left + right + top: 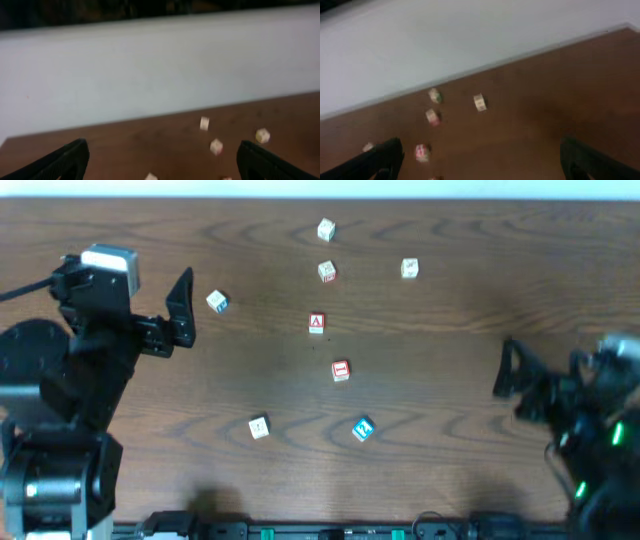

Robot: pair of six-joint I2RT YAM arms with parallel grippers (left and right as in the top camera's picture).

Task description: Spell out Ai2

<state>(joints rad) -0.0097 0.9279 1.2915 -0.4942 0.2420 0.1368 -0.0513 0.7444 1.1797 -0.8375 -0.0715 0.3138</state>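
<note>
Start: left gripper (182,312) and right gripper (512,370) jaws apart, empty | A block (317,323) at left's 3 o'clock | grasp squarely from above.

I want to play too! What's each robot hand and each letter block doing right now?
left gripper: open, empty.
right gripper: open, empty.
red A block: lying flat, untouched.
second red block: flat, apart from the A.
blue block: flat, turned askew, alone.
other blocks: scattered, none lined up.
</note>
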